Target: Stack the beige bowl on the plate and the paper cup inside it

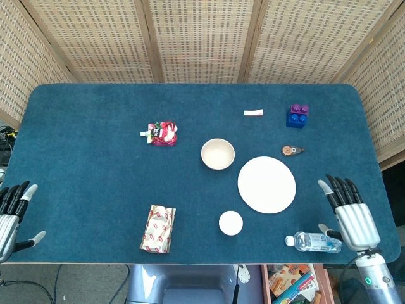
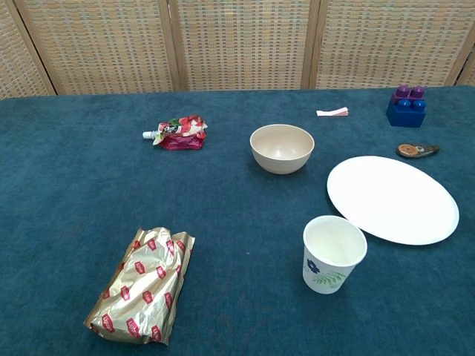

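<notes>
The beige bowl [image 1: 218, 154] [image 2: 282, 147] stands empty near the table's middle, just up and left of the white plate [image 1: 266, 184] [image 2: 392, 199]. The paper cup [image 1: 231, 223] [image 2: 333, 254] stands upright near the front edge, left of the plate's lower rim. My right hand [image 1: 350, 213] hovers open at the front right, to the right of the plate, fingers spread and pointing away. My left hand [image 1: 11, 215] is open at the front left corner, far from everything. Neither hand shows in the chest view.
A water bottle [image 1: 314, 241] lies by the right hand at the front edge. A gold snack packet [image 1: 158, 228] lies front left, a red pouch [image 1: 162, 133] left of the bowl. A purple-blue block [image 1: 297, 116], tape dispenser [image 1: 292, 150] and white strip [image 1: 254, 113] lie behind the plate.
</notes>
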